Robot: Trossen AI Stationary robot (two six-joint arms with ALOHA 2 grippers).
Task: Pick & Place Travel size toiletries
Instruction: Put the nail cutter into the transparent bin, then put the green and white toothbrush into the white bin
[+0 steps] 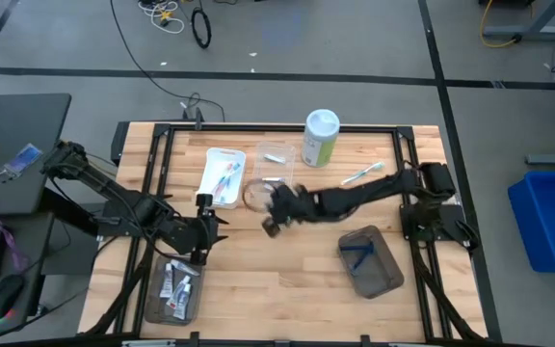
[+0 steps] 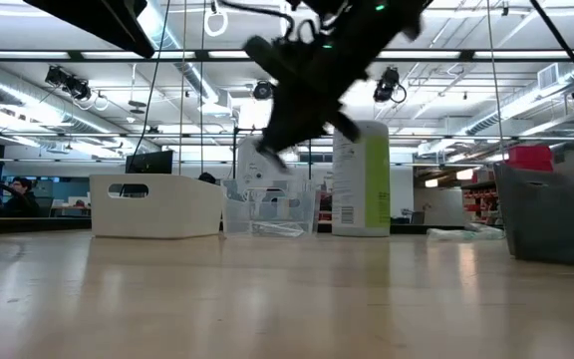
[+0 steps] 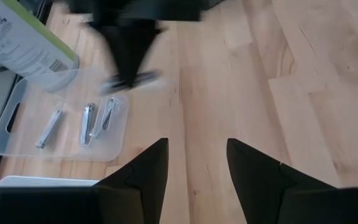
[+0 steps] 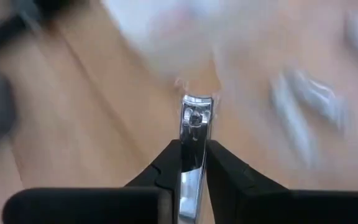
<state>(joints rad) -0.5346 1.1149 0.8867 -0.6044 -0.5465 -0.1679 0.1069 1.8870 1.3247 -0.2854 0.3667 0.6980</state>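
Note:
My right gripper (image 1: 272, 210) is over the table's middle, above the wood, shut on a silvery nail clipper (image 4: 196, 127). It also shows in the left wrist view (image 3: 129, 56), with the clipper (image 3: 132, 79) at its tips. A clear tray (image 3: 61, 134) beside it holds three more silvery clippers lying flat. My left gripper (image 1: 210, 227) is open and empty toward the table's left, its fingers (image 3: 148, 171) above bare wood. Toothbrushes lie in a white tray (image 1: 224, 176). My right gripper pinches the nail clipper between its two fingers (image 4: 166, 168), one on each long side of the clipper (image 4: 194, 155). The clipper's cutting end (image 4: 196, 106) sticks out past the fingertips. The fingers point down at the table. The clipper is lifted clear of the wood.
A green-and-white canister (image 1: 320, 138) stands at the far edge. A grey tray (image 1: 370, 260) with a blue razor is at the near right, and another grey tray (image 1: 176, 286) with small tubes at the near left. A loose toothbrush (image 1: 362, 174) lies right of centre.

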